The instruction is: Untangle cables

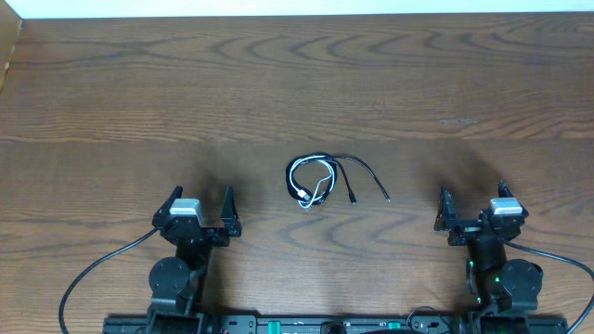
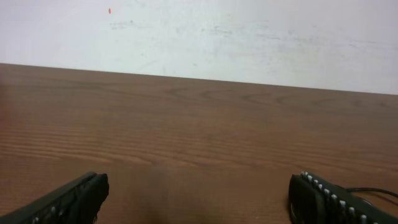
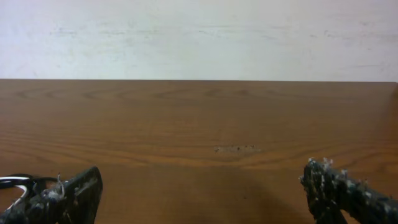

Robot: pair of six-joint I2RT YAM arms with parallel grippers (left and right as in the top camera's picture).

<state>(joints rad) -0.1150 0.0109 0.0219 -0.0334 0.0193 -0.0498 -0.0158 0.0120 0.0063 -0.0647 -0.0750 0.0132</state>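
Well, we see a brown wood-grain table (image 1: 297, 83) filling nearly the whole overhead view. From both wrist cameras a plain, slightly smudged white wall (image 2: 199, 37) rises just behind its far edge. A small pale scuff (image 3: 235, 149) marks the wood ahead of the right arm.

The cables (image 1: 325, 181) lie in one small bundle near the middle of the table, between the two arms and a little farther out than either. We make out a white cord (image 1: 299, 176) coiled in a loop on the bundle's left, wound together with dark cord. Two black cords (image 1: 367, 173) trail off to the right, each ending in a small plug.

The left gripper (image 1: 201, 197) sits well above the wood to the left of the bundle, its jaws spread wide with only bare table between them. The right gripper (image 1: 473, 199) is spread just as wide on the bundle's other side. Neither holds or touches anything, and both are well apart from the cords.

From the left wrist we see only the tips of the fingers (image 2: 74, 199) and a thin dark line at the lower right, cut off by the frame. From the right wrist a bit of the white and black loop peeks out at the lower left, partly hidden by the right gripper's own tip. How the cords cross inside the coil is too small for us to tell, and the arm bases are cut off at the bottom of the overhead view
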